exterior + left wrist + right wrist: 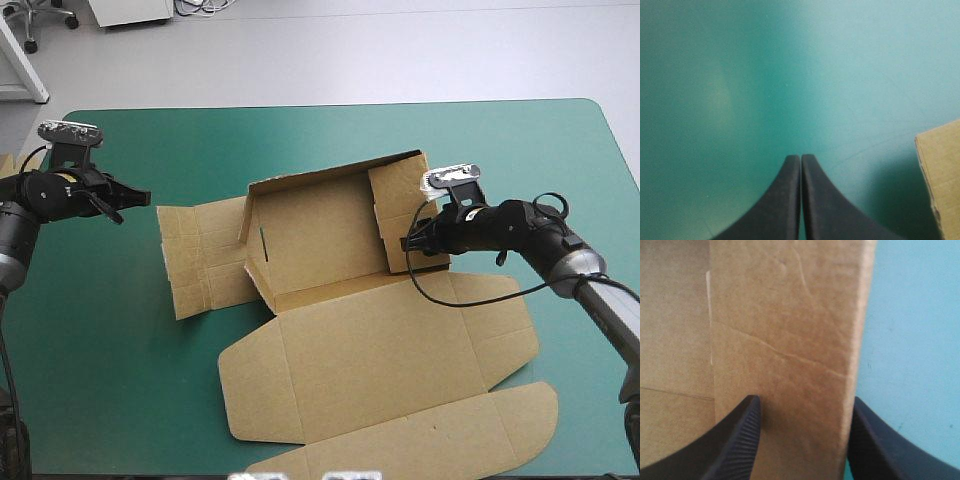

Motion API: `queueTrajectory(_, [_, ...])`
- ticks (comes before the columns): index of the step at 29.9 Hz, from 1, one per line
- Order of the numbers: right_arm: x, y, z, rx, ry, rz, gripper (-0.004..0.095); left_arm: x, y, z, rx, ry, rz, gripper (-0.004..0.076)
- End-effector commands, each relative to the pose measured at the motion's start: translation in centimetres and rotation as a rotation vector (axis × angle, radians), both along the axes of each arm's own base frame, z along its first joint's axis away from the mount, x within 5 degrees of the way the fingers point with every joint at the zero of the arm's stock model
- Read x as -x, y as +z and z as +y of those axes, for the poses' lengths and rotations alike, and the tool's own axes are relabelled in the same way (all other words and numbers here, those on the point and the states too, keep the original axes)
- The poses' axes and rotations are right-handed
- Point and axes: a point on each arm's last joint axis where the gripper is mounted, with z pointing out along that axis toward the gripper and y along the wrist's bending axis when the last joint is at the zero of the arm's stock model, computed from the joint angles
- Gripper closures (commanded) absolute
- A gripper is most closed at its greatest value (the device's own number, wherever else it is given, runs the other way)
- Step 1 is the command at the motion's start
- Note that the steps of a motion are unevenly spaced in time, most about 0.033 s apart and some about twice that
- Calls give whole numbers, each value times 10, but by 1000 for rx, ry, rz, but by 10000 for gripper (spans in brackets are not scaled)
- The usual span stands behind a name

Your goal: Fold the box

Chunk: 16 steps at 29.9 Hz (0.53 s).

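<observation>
Our right gripper [804,400] is spread around the box flap [785,340]; left gripper [801,157] is pressed together, idle. Unpinned, the box [320,235] could skid.

box [939,175]: only a corner in frame | near flap [420,440]: probably cropped

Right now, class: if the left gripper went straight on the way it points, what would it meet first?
Probably the bare teal-green cover. The left gripper, fingers shut, aims just beside a corner of the box, though depth is unclear.
</observation>
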Motion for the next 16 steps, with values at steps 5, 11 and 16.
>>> queueTrajectory(5, [-1, 20, -1, -14, 9, -87, 922, 4, 25, 0, 15, 24, -122, 724])
queueTrajectory(11, [5, 29, -1, 1, 25, 11, 907, 6, 26, -1, 24, 20, -111, 724])
queueTrajectory(16, [10, 71, -8, 33, -31, -14, 907, 13, 34, -2, 21, 18, -132, 724])
